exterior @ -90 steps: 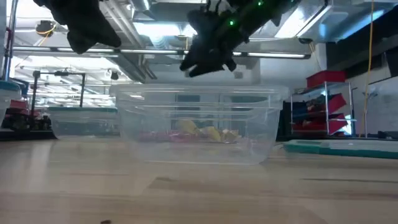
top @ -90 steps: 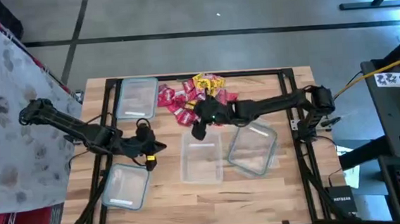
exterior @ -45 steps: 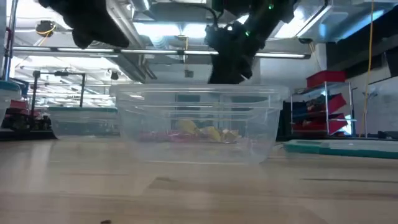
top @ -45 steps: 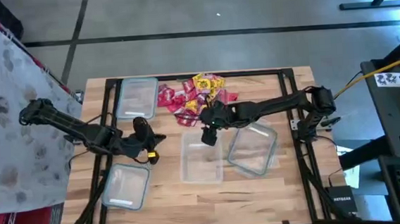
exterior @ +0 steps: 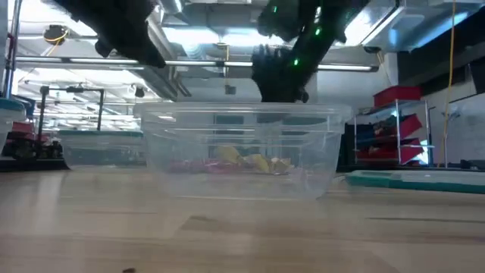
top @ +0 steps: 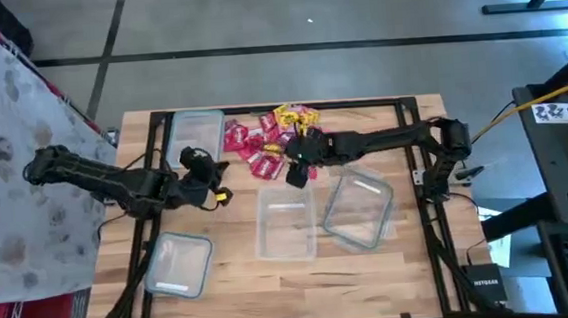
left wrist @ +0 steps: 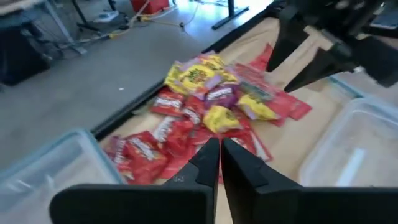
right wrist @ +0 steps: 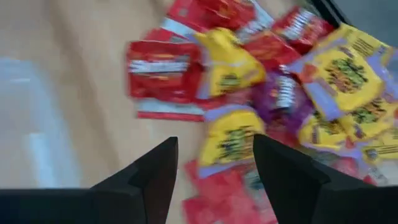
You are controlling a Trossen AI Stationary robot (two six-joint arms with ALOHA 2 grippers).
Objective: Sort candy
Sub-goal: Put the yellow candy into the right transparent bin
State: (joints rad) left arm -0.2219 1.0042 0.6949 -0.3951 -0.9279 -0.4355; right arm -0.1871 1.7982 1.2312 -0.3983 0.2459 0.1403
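Note:
The candy (top: 274, 135) lies in a heap of red, yellow and purple wrapped pieces at the table's far middle, also seen in the left wrist view (left wrist: 211, 106) and the right wrist view (right wrist: 249, 81). My left gripper (top: 220, 180) (left wrist: 219, 155) hovers left of the heap, shut, with nothing between its fingers. My right gripper (top: 294, 171) (right wrist: 214, 165) hangs open over the heap's near right edge, holding nothing. It also shows in the low view (exterior: 280, 80).
Clear tubs stand around: one far left (top: 194, 137), one near left (top: 179, 264), one in the middle (top: 286, 222), one tilted at the right (top: 360, 209). Bare wood lies along the near edge. In the low view the middle tub (exterior: 242, 155) fills the foreground.
My left gripper has moved from beside the near-left tub toward the far edge and the candy heap. My right gripper swung over the middle tub's far end, turned its fingers downward, then drew back toward the heap. No candy has visibly shifted.

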